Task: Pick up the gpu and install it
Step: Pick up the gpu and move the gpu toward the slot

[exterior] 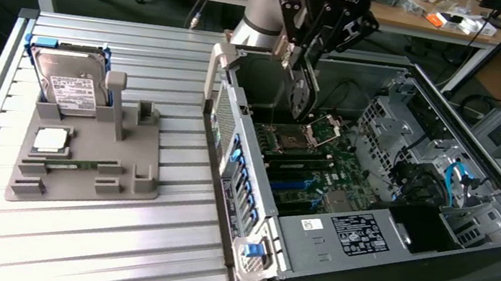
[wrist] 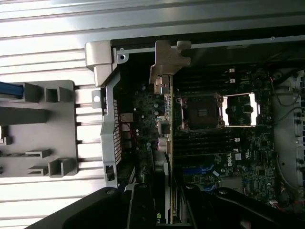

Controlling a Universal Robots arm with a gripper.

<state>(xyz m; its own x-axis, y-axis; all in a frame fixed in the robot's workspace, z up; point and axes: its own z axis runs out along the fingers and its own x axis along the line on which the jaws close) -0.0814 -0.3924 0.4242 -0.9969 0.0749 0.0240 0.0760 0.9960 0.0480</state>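
Note:
My gripper (exterior: 301,64) is shut on the gpu (exterior: 301,100), a thin card that hangs edge-on below the fingers. It hovers over the open computer case (exterior: 478,178), above the motherboard (exterior: 324,172) and near the CPU socket (exterior: 291,140). In the wrist view the gpu (wrist: 167,143) runs as a narrow strip from between my gripper (wrist: 167,207) fingers out to its silver bracket (wrist: 167,57), which lies by the case's rear wall. The card's lower edge is above the board; I cannot tell whether it touches a slot.
A grey parts fixture (exterior: 133,183) lies on the slatted table at the exterior view's left. It holds a silver hard drive (exterior: 69,84), a CPU chip (exterior: 52,140) and a green memory stick (exterior: 82,163). Drive cages and cables (exterior: 440,173) crowd the case's far side.

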